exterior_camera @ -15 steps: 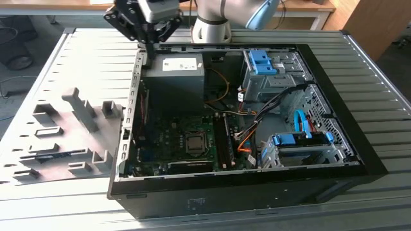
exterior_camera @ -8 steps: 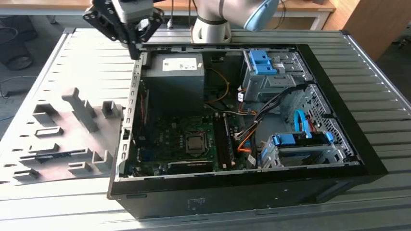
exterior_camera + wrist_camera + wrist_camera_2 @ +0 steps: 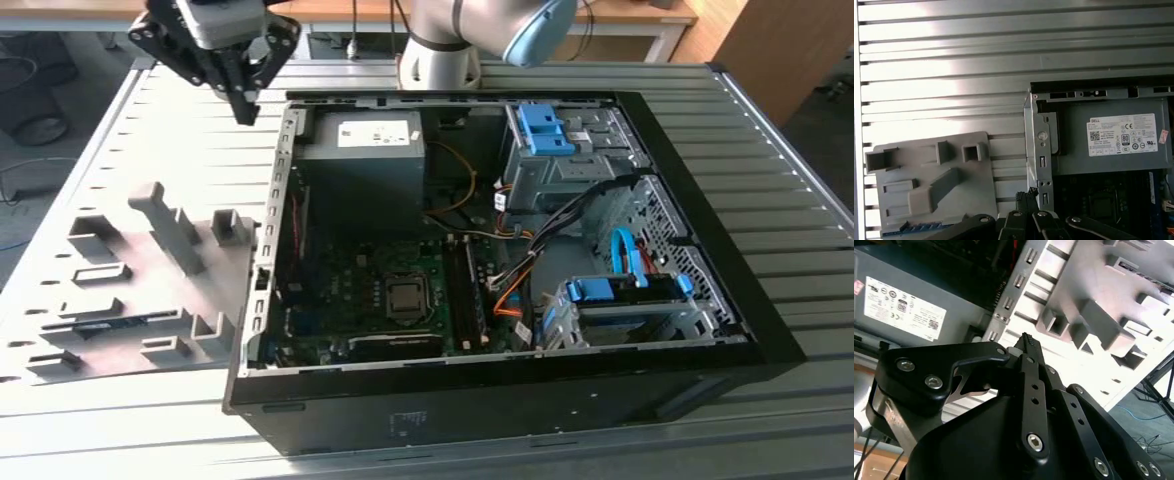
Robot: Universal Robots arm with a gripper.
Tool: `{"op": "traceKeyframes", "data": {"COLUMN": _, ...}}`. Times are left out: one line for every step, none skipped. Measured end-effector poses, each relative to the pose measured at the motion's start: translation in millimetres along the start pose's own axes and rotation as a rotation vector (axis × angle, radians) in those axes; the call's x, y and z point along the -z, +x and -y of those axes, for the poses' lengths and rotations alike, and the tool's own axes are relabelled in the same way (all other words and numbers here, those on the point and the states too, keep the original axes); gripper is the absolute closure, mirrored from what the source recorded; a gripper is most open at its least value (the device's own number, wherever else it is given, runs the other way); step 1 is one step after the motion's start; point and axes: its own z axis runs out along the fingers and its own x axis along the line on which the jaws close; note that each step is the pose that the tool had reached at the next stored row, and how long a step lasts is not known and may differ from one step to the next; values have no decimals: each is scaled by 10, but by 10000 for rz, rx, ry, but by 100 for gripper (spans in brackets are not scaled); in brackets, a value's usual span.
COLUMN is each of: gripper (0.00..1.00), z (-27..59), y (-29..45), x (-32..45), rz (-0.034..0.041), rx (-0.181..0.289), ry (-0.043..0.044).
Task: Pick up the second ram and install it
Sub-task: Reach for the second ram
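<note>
The gripper point(image 3: 1027, 341), jaws together and empty, hangs above the case wall point(image 3: 1019, 282) between power supply point(image 3: 914, 282) and grey holder tray point(image 3: 1079, 280).

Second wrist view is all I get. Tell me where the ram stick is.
Observer: In the first wrist view the ram stick lies in the grey tray, beside the open computer case.
Operator: Now place the gripper.
Observer: In the exterior view the gripper hangs shut and empty near the case's corner by the power supply, apart from the tray.
Operator: Check the slots.
Observer: Long slots run beside the processor socket; I cannot tell if one is filled.
</note>
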Motion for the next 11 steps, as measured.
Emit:
{"op": "traceKeyframes", "data": {"gripper": 89, "z": 3, "y": 37, "x": -1, "rz": 1, "rx": -1, "ry": -1}}
{"op": "traceKeyframes", "data": {"gripper": 89, "z": 6, "y": 75, "x": -1, "rz": 1, "rx": -2, "ry": -1}}
{"op": "traceKeyframes", "data": {"gripper": 89, "z": 9, "y": 112, "x": -1, "rz": 1, "rx": -1, "ry": -2}}
{"op": "traceKeyframes", "data": {"gripper": 89, "z": 13, "y": 153, "x": -1, "rz": 1, "rx": -1, "ry": -1}}
{"op": "traceKeyframes", "data": {"gripper": 89, "z": 16, "y": 192, "x": -1, "rz": 2, "rx": 0, "ry": -1}}
{"op": "traceKeyframes", "data": {"gripper": 89, "z": 18, "y": 229, "x": -1, "rz": 1, "rx": -1, "ry": 0}}
{"op": "traceKeyframes", "data": {"gripper": 89, "z": 21, "y": 264, "x": -2, "rz": 1, "rx": -1, "ry": -1}}
{"op": "traceKeyframes", "data": {"gripper": 89, "z": 25, "y": 304, "x": -2, "rz": 1, "rx": -2, "ry": -1}}
{"op": "traceKeyframes", "data": {"gripper": 89, "z": 28, "y": 340, "x": -3, "rz": 2, "rx": -2, "ry": -2}}
{"op": "traceKeyframes", "data": {"gripper": 89, "z": 31, "y": 377, "x": -3, "rz": 2, "rx": -1, "ry": -1}}
{"op": "traceKeyframes", "data": {"gripper": 89, "z": 34, "y": 417, "x": -3, "rz": 1, "rx": 0, "ry": -1}}
